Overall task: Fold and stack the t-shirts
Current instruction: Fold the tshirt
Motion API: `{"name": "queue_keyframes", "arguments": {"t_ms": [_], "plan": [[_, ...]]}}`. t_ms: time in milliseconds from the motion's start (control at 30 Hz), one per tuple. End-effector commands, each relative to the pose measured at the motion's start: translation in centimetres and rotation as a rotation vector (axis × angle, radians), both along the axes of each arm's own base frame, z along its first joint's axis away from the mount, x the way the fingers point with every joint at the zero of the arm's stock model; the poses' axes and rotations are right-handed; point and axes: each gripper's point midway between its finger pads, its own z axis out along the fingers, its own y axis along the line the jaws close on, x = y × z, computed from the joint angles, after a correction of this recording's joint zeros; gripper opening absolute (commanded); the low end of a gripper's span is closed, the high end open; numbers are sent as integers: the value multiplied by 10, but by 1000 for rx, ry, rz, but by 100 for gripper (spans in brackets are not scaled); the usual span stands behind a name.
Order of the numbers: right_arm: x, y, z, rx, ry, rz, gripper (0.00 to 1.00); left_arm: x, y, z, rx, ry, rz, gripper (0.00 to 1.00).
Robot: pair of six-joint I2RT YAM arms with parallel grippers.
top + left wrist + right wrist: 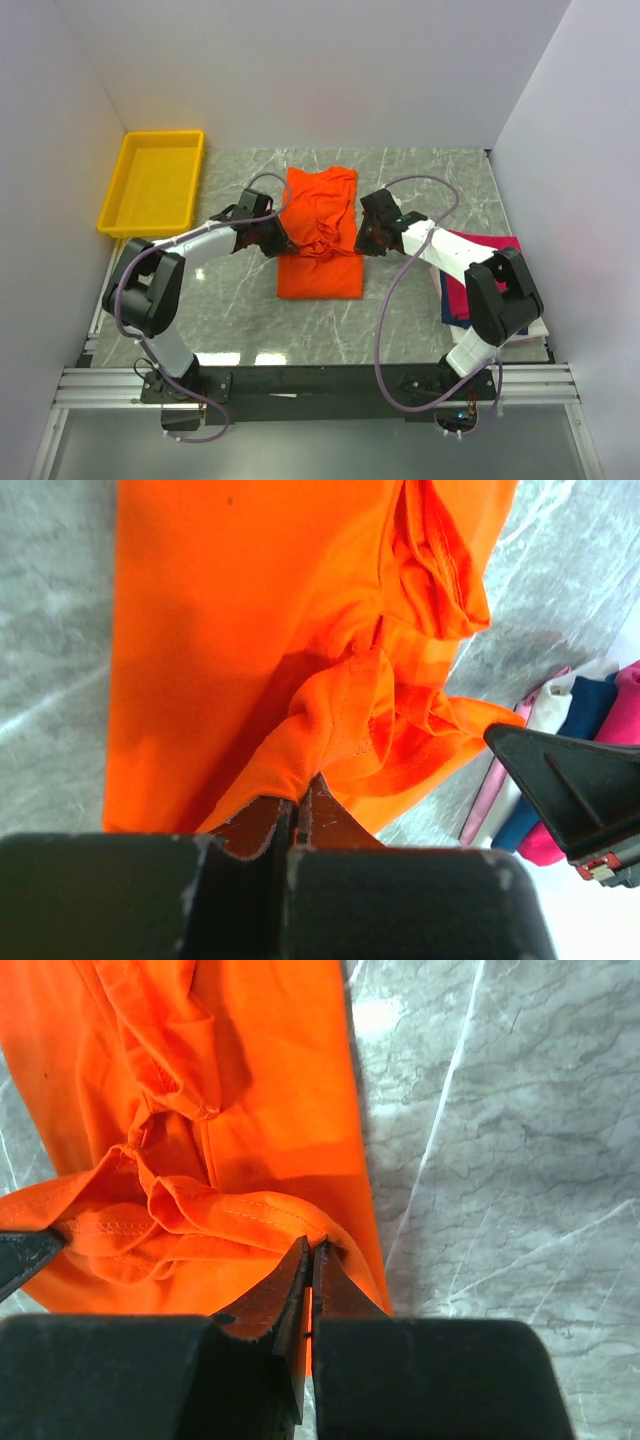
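The orange t-shirt [318, 232] lies in the middle of the marble table, folded into a long strip with bunched cloth across its middle. My left gripper [278, 238] is shut on its left edge; in the left wrist view the gripper [303, 802] pinches a fold of orange cloth [250, 630]. My right gripper [364, 240] is shut on its right edge; in the right wrist view the gripper [311, 1250] pinches the hem of the orange shirt [260, 1070]. A stack of pink, navy and white shirts [470, 290] lies at the right, partly under the right arm, and shows in the left wrist view [590, 705].
A yellow plastic tray [153, 182] stands at the back left corner. White walls close the table on three sides. The right gripper's finger [570, 780] shows in the left wrist view.
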Motion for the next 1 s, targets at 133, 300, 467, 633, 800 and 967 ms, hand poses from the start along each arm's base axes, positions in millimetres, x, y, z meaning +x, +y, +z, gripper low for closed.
{"name": "queue_keyframes", "arguments": {"t_ms": [133,300,467,633,800,967], "plan": [[35,4,12,36,-60,-7,0,29,-5,14,-40,-75,-14,1],[47,0,6,26,-51,-10,0,38,-4,11,-54,-73,-17,1],[58,-8,7,24,-60,-20,5,50,1,25,-86,-119,-3,36],[73,-13,33,38,-110,-17,48,58,8,43,-116,-166,2,51],[67,-23,56,-1,-157,-26,53,45,15,59,-93,-186,7,44],[39,-6,64,16,-181,49,29,13,12,51,-72,-161,1,12]]}}
